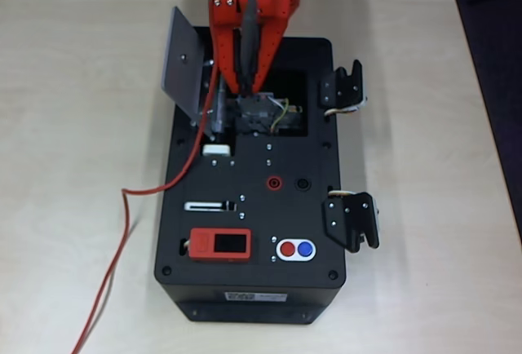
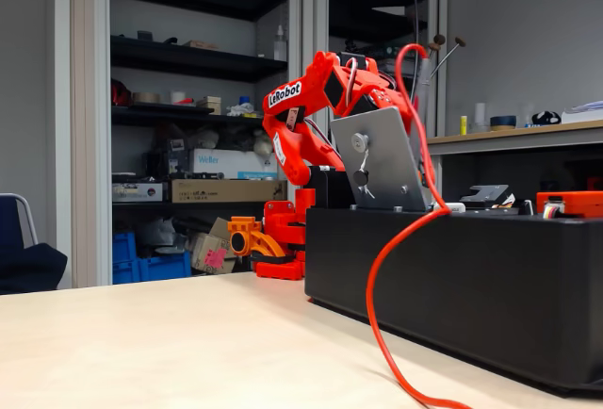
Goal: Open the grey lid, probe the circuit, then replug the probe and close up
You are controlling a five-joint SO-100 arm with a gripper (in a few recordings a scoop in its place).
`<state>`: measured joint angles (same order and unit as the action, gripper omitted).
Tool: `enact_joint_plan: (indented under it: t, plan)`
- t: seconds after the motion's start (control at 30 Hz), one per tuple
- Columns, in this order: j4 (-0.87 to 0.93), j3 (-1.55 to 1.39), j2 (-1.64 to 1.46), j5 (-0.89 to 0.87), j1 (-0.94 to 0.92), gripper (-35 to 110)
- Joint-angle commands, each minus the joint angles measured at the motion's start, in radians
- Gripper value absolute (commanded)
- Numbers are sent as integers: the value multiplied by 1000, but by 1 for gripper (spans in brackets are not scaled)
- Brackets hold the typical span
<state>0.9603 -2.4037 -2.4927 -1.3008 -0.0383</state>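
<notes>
We see the box (image 1: 253,232) mid-table (image 1: 65,85) in the overhead view. The lid (image 1: 181,62) stands raised left of the opening, the gripper (image 1: 245,85) above it, the probe (image 1: 218,109) at the opening's left edge, cable (image 1: 130,199) trailing off left.

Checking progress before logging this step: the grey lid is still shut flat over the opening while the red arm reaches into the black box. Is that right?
Not quite. The grey lid is swung open and stands tilted up at the opening's left edge in the overhead view, its underside facing the fixed view. The rest holds: the gripper reaches down into the black box.
</notes>
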Motion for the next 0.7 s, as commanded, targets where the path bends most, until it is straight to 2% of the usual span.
enact_joint_plan:
  t: [0.0, 0.67]
  plan:
    - [14, -17, -18, -17, -11, 0]
    - [64, 31, -18, -14, -11, 0]
